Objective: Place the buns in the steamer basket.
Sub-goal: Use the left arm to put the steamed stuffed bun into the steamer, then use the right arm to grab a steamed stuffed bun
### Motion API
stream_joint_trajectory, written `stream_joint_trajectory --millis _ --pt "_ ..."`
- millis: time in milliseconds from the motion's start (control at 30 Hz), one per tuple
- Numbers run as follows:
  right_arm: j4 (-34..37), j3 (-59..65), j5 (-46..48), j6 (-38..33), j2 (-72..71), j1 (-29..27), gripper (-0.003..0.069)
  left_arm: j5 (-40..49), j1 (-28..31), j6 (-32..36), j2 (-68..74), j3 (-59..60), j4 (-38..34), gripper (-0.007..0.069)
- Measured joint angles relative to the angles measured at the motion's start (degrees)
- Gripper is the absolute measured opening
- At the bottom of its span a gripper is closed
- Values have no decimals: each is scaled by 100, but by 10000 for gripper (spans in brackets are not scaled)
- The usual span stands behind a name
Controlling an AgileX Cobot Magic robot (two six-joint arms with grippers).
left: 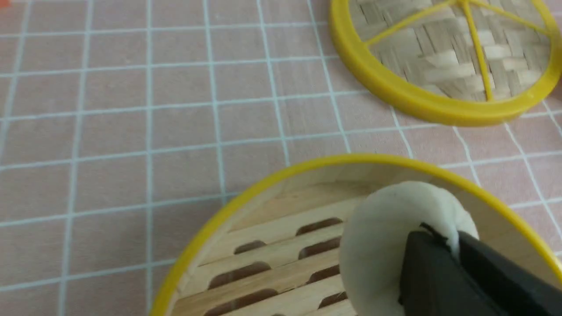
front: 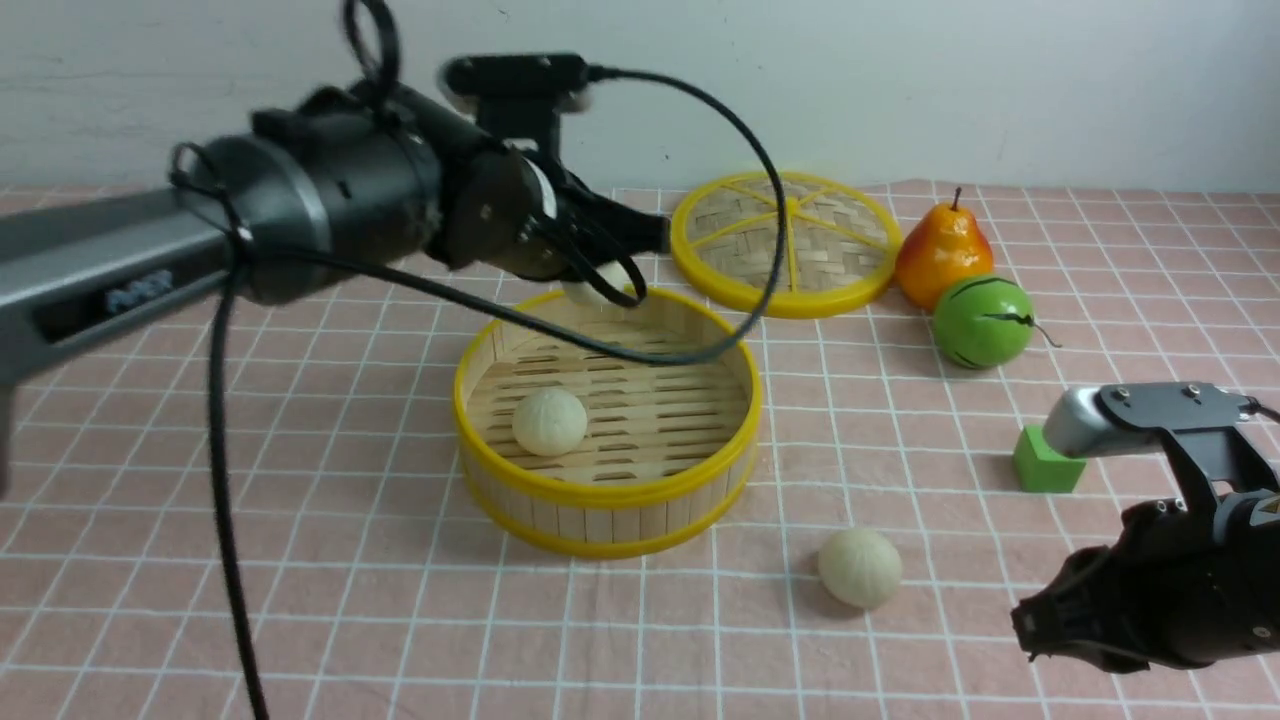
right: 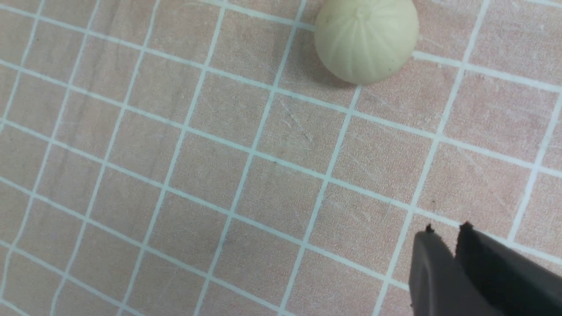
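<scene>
1. The grey-and-black left arm (front: 300,210) reaches forward from the left side, and its wrist tips down toward the right.
2. The black left gripper (front: 612,278) has its fingers (left: 430,272) pinched onto a small cream-white round bun (left: 386,237).
3. The black right arm (front: 1180,590) sits low at the near right and points leftward.
4. The black right gripper (right: 445,231) has its fingers (right: 434,272) slightly apart, with nothing between them.
</scene>
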Motion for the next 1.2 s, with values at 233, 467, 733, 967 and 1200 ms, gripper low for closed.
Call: stream_joint_trajectory --millis 233,467,733,967,1200 --pt "3 0 93 -113 0 0 93 -276 -27 122 671 5 88 120" --pt "7 -65 563 -230 65 12 197 467 -42 126 456 5 82 433" --pt "-401 -1008 966 323 812 678 318 2675 -204 662 -2309 25 152 441" --pt "-1473 -2347 1068 1215 2048 782 343 2947 -255 515 -5043 1167 -166 146" --pt "-1655 -3071 860 1267 2917 1053 370 2570 -255 348 -6845 3589 -197 -14"
